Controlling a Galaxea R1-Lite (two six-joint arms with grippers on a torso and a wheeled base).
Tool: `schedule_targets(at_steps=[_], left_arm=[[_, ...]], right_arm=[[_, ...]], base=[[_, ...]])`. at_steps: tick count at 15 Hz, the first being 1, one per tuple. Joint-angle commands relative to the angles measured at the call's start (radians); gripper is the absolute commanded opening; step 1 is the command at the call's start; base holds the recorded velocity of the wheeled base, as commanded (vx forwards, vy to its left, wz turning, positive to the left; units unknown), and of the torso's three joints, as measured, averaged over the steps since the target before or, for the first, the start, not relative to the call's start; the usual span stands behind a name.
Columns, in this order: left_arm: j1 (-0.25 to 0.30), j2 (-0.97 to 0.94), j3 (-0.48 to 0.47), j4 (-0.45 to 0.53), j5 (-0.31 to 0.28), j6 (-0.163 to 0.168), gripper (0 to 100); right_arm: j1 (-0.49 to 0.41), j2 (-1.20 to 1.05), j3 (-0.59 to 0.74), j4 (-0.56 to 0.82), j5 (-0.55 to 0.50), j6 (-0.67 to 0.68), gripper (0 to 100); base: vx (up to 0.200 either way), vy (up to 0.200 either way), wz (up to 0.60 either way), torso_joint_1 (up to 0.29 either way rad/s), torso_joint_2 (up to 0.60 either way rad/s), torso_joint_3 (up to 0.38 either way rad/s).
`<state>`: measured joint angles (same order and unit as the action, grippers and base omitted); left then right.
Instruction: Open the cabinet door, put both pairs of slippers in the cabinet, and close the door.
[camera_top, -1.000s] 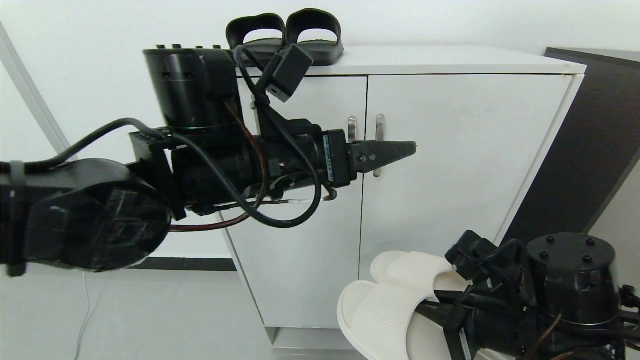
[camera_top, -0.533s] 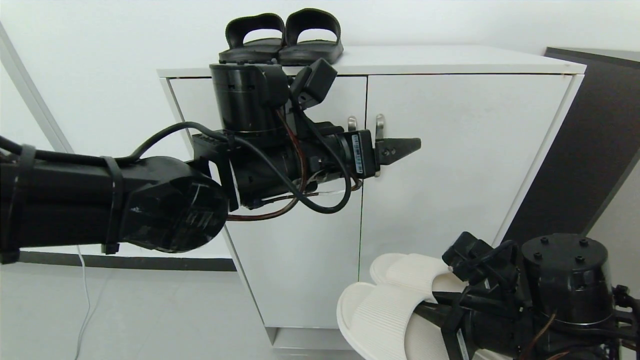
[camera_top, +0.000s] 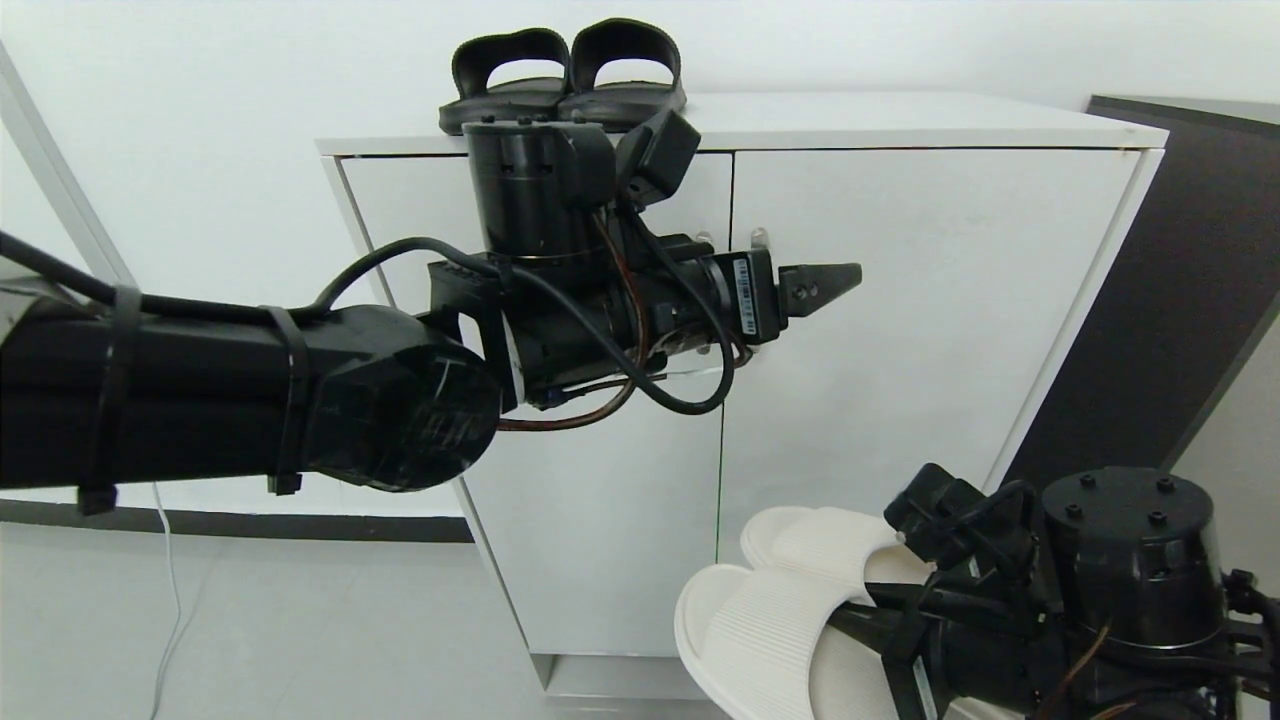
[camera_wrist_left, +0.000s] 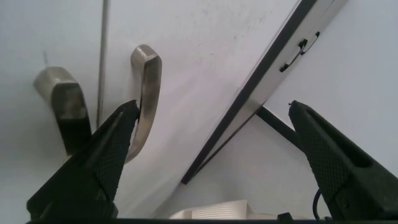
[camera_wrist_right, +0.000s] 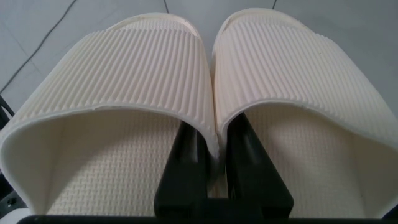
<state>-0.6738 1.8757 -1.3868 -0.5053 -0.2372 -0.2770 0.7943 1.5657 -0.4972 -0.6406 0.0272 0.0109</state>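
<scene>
The white cabinet (camera_top: 930, 300) has both doors closed. A black pair of slippers (camera_top: 565, 75) rests on its top near the left end. My left gripper (camera_top: 843, 276) is up at the two metal handles in the middle. In the left wrist view it (camera_wrist_left: 211, 109) is open, one finger (camera_wrist_left: 99, 168) just in front of the right door's handle (camera_wrist_left: 147, 87), with the left door's handle (camera_wrist_left: 62, 106) beside it. My right gripper (camera_wrist_right: 214, 155) is shut on the inner walls of the white slippers (camera_wrist_right: 205, 93), held low in front of the right door (camera_top: 780, 590).
A dark panel (camera_top: 1170, 320) stands against the cabinet's right side. A white wall with a dark skirting strip (camera_top: 300, 525) lies to the left, and a thin cable (camera_top: 165, 620) hangs down to the pale floor there.
My left arm has moved forward and to the right, bringing its gripper closer to the handles. The right arm and the white slippers have stayed in place.
</scene>
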Motion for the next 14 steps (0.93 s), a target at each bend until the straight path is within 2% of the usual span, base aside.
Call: schedule_targets(at_steps=[1, 3, 4, 9, 14], left_arm=[[-0.009, 0.023, -0.011, 0.001, 0.001, -0.001, 100], [-0.010, 0.036, -0.017, 0.001, 0.001, -0.001, 100], [-0.010, 0.036, -0.017, 0.001, 0.001, -0.002, 0], [-0.010, 0.017, 0.002, -0.001, 0.006, -0.005, 0], [-0.044, -0.046, 0.081, -0.007, 0.006, -0.005, 0]], right_arm=[[0.000, 0.002, 0.000, -0.001, 0.000, 0.000, 0], [0.000, 0.000, 0.002, -0.001, 0.000, 0.000, 0], [0.000, -0.001, 0.003, -0.001, 0.000, 0.000, 0], [0.002, -0.010, 0.019, -0.001, 0.020, 0.000, 0], [0.002, -0.069, 0.101, -0.047, 0.175, -0.066, 0]], base=[[0.000, 0.000, 0.00, 0.000, 0.00, 0.000], [0.000, 0.000, 0.00, 0.000, 0.00, 0.000], [0.000, 0.000, 0.00, 0.000, 0.00, 0.000], [0.000, 0.000, 0.00, 0.000, 0.00, 0.000], [0.000, 0.000, 0.00, 0.000, 0.00, 0.000]])
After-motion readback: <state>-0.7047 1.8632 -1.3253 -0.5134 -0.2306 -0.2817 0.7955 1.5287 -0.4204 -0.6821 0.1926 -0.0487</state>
